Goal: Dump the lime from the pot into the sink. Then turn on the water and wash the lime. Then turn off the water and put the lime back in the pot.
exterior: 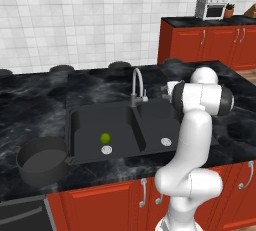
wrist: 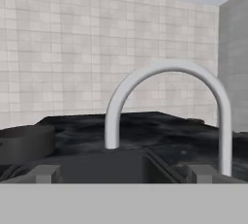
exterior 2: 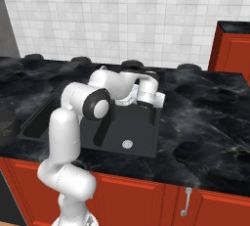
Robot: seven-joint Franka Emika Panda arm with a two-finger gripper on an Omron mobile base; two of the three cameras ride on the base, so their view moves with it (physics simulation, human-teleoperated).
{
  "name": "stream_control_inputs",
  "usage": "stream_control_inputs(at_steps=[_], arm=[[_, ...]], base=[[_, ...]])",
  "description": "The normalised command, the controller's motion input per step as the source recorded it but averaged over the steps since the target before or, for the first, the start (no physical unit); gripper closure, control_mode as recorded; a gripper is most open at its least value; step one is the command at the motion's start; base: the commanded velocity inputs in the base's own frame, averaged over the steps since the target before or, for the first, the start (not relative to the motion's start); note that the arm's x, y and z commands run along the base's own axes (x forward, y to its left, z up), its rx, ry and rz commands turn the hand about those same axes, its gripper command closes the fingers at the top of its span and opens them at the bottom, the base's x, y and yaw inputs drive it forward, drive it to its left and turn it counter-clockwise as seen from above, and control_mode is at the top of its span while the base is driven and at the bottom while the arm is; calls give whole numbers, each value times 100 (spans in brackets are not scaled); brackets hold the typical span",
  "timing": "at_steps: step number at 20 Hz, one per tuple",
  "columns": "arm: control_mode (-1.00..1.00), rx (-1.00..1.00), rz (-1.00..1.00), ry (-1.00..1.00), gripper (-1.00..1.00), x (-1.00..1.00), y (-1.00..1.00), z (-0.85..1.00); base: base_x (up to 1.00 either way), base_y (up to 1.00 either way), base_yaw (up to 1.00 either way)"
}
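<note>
The lime [exterior: 105, 138] lies in the left basin of the black sink [exterior: 75, 125], just behind that basin's silver drain [exterior: 106, 149]. The dark grey pot [exterior: 42, 160] stands upright on the counter left of the sink; it also sits at the left of the hand view as the pot [wrist: 24, 143]. My gripper [wrist: 123, 174] is open, both fingertips [wrist: 46, 173] apart with nothing between them. It faces the curved grey faucet [wrist: 164, 106] from close range. In the left base view the gripper [exterior: 166, 93] hangs just right of the faucet [exterior: 137, 85], above the back of the right basin.
Black marble counter surrounds the sink [exterior 2: 141, 127]. Dark round stool seats stand in a row behind the back edge. A toaster oven [exterior: 211, 6] and a potted plant [exterior: 229, 10] stand on the far right counter. Red cabinets [exterior: 100, 205] run below.
</note>
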Motion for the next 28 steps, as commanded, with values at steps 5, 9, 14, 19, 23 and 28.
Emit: stream_control_inputs(at_steps=[5, 9, 14, 19, 23, 28], arm=[[-100, 0, -16, 0, -100, 26, 0, -14], [-100, 0, -12, 0, -100, 15, 0, -22], [-100, 0, -10, 0, -100, 19, 0, -18], [-100, 0, -8, 0, -100, 25, 1, -17], [-100, 0, -7, 0, -100, 28, 0, -21], [-100, 0, -6, 0, -100, 33, 0, -19]], base=[[0, 0, 0], [0, 0, 0], [0, 0, 0], [0, 0, 0], [0, 0, 0], [0, 0, 0]])
